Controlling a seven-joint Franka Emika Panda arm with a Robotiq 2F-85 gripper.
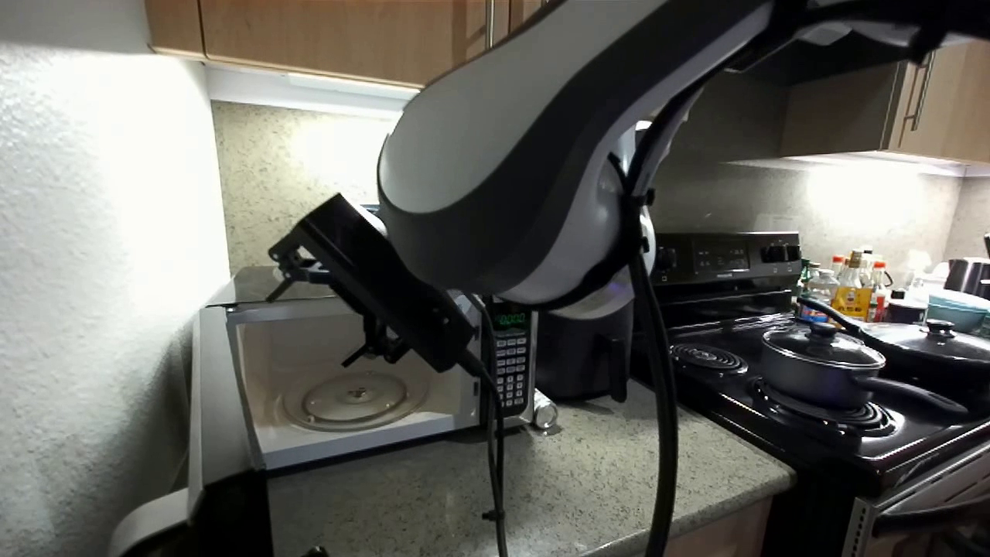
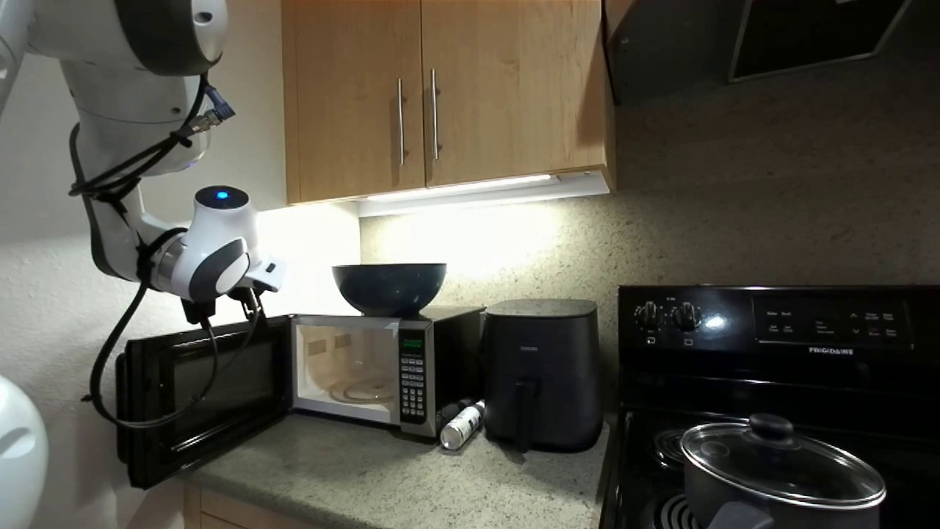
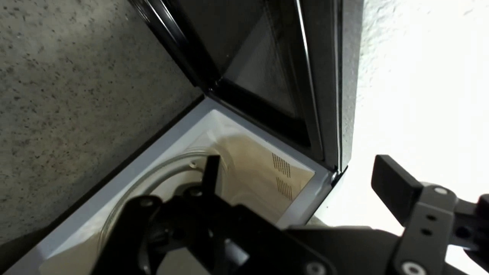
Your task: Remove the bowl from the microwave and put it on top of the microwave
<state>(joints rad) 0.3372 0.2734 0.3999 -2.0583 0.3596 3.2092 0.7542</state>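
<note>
Though seeing the bowl [image 2: 389, 289] atop the microwave [image 2: 418, 378], can hardly find it behind the arm [image 1: 495, 174] in an exterior view. See the gripper [image 3: 301, 179] wide-jawed, partly cropped.

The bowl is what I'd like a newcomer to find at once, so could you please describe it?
Below the wooden cabinets stands an open microwave. On top of it rests the bowl, round and dark blue-black. Unlike the boxy air fryer beside the microwave and the lidded pot on the stove, it looks handleless and flares towards its top.
</note>
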